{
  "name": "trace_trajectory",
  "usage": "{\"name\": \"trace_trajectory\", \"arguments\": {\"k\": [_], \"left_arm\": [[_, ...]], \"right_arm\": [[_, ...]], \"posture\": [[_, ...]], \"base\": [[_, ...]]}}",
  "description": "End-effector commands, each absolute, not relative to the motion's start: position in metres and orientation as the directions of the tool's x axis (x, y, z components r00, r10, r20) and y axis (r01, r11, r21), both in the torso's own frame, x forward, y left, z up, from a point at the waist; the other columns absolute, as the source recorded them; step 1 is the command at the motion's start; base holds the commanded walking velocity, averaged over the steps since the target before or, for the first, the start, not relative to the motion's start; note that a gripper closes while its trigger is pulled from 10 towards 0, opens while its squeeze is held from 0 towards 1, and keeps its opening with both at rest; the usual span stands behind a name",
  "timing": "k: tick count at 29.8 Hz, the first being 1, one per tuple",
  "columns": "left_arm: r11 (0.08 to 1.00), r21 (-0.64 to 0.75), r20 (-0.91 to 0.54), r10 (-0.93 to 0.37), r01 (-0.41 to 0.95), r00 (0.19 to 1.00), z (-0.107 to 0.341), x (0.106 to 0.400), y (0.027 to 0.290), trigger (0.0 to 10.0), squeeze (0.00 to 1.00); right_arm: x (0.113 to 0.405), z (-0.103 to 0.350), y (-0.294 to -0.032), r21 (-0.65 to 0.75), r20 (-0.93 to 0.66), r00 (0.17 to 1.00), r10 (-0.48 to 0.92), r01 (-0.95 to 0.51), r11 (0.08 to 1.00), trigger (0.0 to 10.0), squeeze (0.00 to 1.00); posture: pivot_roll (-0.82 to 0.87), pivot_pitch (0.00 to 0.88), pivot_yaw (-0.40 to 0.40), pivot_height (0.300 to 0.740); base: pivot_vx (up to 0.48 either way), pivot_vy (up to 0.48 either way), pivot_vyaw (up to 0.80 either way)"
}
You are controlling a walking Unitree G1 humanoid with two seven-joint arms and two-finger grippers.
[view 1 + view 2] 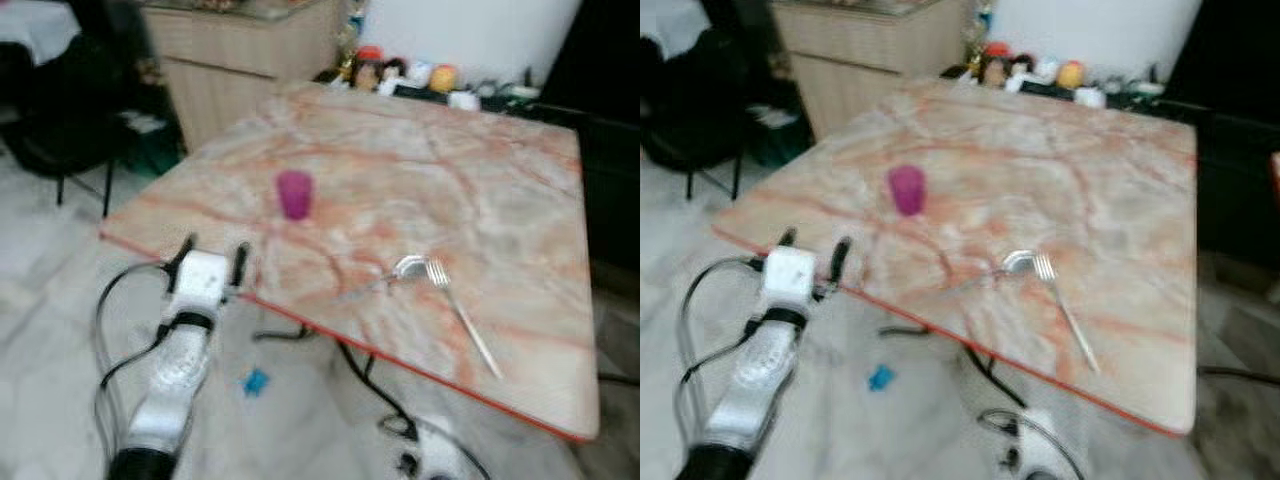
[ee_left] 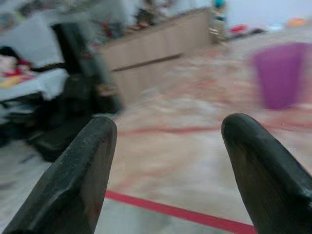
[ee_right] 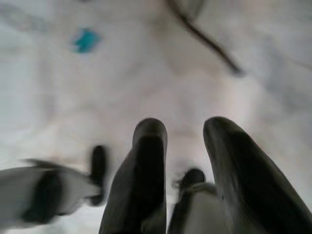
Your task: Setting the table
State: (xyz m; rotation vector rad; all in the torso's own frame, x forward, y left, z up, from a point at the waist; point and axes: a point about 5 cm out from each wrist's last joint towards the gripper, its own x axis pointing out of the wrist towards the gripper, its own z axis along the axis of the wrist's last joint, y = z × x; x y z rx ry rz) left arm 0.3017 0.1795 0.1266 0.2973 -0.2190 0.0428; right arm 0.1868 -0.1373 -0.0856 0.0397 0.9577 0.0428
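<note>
The right gripper (image 3: 178, 146) hung idle over the floor, fingers slightly apart, holding nothing. At the table's (image 1: 520, 220) near left edge the left gripper (image 1: 212, 262) was raised with jaws spread wide and empty, not lined up for the purple cup (image 1: 294, 194) off to the right. Right of it, a spoon (image 1: 385, 278) and fork (image 1: 462, 316) lay touching, probably awaiting arrangement.

cup (image 1: 294, 193) left on table (image 1: 520, 180) | fork (image 1: 463, 315) right, touching spoon (image 1: 385, 279)
</note>
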Motion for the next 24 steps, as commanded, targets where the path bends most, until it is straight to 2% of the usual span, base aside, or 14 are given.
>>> {"name": "trace_trajectory", "arguments": {"k": [1, 17, 20, 24], "left_arm": [[0.959, 0.281, 0.232, -0.018, -0.049, 0.973, 0.13, 0.304, 0.168, 10.0, 0.0], [0.958, 0.283, 0.229, -0.011, -0.055, 0.973, 0.129, 0.304, 0.171, 10.0, 0.0], [0.964, 0.262, 0.189, -0.008, -0.042, 0.982, 0.122, 0.305, 0.173, 10.0, 0.0], [0.974, 0.225, 0.136, -0.008, -0.023, 0.991, 0.111, 0.304, 0.177, 10.0, 0.0]], "right_arm": [[0.181, -0.088, -0.151, 0.023, -0.829, 0.559, 0.018, 0.003, 1.0, 10.0, 0.0], [0.181, -0.088, -0.151, 0.03, -0.829, 0.559, 0.011, 0.025, 0.999, 10.0, 0.0], [0.181, -0.088, -0.151, 0.029, -0.827, 0.562, 0.011, 0.023, 0.999, 10.0, 0.0], [0.181, -0.088, -0.151, 0.029, -0.83, 0.558, 0.01, 0.025, 0.999, 10.0, 0.0]], "posture": [[0.1, 0.003, -0.003, 0.74], [0.1, 0.004, -0.003, 0.74], [0.1, 0.004, -0.003, 0.74], [0.1, 0.003, -0.003, 0.74]], "base": [[0.0, 0.48, 0.0], [0.0, 0.48, 0.0], [0.0, 0.48, -0.74], [0.0, 0.0, -0.41]]}}
